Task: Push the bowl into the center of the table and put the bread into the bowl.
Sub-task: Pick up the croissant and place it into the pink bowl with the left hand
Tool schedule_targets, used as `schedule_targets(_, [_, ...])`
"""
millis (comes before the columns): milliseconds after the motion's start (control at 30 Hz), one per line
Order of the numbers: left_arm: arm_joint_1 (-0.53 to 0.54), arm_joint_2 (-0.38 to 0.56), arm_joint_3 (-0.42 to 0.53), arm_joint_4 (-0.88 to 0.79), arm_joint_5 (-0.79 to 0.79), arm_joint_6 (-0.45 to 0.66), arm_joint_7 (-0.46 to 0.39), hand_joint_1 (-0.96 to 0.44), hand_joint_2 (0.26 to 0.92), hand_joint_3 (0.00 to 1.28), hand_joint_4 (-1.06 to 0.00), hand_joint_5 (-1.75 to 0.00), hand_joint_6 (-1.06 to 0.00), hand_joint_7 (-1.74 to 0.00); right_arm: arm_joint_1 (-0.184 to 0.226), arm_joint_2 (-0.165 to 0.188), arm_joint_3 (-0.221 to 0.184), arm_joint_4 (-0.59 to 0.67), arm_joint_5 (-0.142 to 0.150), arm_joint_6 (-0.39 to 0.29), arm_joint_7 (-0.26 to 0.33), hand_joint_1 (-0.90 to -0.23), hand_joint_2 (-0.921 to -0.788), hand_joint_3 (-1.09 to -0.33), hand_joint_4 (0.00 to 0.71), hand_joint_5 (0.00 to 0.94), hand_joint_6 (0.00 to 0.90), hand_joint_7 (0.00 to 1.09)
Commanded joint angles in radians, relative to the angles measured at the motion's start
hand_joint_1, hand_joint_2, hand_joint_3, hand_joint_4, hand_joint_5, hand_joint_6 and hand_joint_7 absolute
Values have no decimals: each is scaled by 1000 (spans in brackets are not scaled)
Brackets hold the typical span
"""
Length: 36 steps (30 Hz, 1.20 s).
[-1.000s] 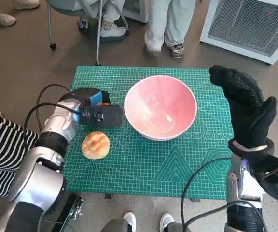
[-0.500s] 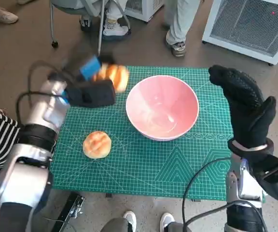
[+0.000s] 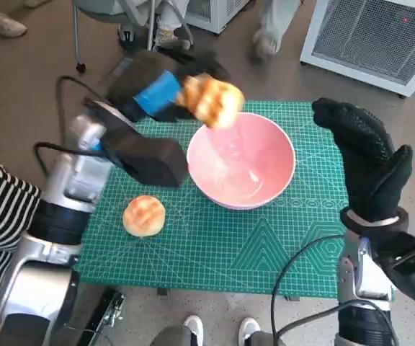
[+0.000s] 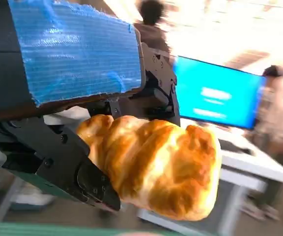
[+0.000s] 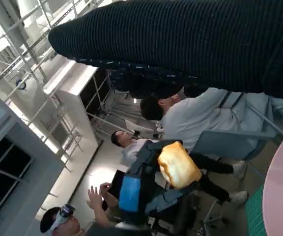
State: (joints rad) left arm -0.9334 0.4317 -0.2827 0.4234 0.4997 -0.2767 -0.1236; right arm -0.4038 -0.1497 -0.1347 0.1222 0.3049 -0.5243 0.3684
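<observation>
A small tabletop (image 3: pixel 215 245) covered by a green cutting mat with a printed grid fills the middle of the head view, seen from steeply above. On it, slightly toward the far side and right of centre, sits a wide pink bowl (image 3: pixel 254 180), upright.

The robot's left arm reaches in from the left, its pale forearm raised above the mat. The left hand (image 3: pixel 161 94), black with blue tape across its back, is lifted over the far left rim of the bowl. It grips a golden, braided piece of bread (image 3: pixel 211 101), which hangs in the air just above that rim, blurred in the head view. In the left wrist view the black fingers (image 4: pixel 90 184) clamp around one end of the bread (image 4: pixel 156 169), while the other end juts free.

The right hand (image 3: pixel 369 162), in a black knitted glove, is held upright above the right edge of the tabletop, just beside the bowl without touching it. Its fingers are extended and it holds nothing.

A second, round bread roll (image 3: pixel 144 215) lies on the mat near the left edge, well apart from the bowl.

Legs and feet of people (image 3: pixel 265 32) show on the floor beyond the tabletop.
</observation>
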Motion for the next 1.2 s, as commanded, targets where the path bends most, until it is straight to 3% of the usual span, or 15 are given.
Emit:
schedule_targets(33, [-10,-53,-28,79,-10,-24,-22,1,916,16,-803,-1037,-643,-1147,29,-2,0,7,-26,-1,-9,-695,-921,-725,178,2,130,375])
schedule_targets(467, [-105,-177,-132,352,74,-47,-11,0,920,30,-786,-1098,-614,-1135,41,-8,-9,0,-38,-3,-14,-692,-921,-741,178,1,128,381])
schedule_targets(600, [-135,-213,-156,439,82,3,-55,0,921,123,-687,-1173,-498,-1278,45,-8,-11,-8,-35,0,-16,-694,-921,-743,178,1,127,382])
schedule_targets(700, [-162,-238,-172,502,85,65,-129,-28,875,77,-540,-529,-424,-682,51,-6,-11,-16,-37,1,-20,-697,-921,-744,178,1,127,383])
schedule_targets(733, [-168,-243,-176,516,85,77,-144,-46,858,53,-437,-339,-376,-485,52,-6,-11,-17,-37,1,-21,-697,-921,-744,178,1,126,384])
schedule_targets(800, [-180,-250,-183,541,87,93,-168,-67,835,29,-314,-173,-330,-275,54,-4,-10,-21,-37,3,-23,-697,-921,-744,178,1,126,384])
schedule_targets(933, [-193,-250,-200,579,103,81,-163,-143,797,7,-162,-37,-266,-82,58,-2,-10,-29,-35,6,-27,-697,-921,-743,179,1,125,386])
schedule_targets(1200, [-185,-228,-214,619,120,7,-103,-380,789,5,-34,-3,-198,-8,62,3,-7,-32,-37,3,-33,-696,-921,-741,179,1,127,391])
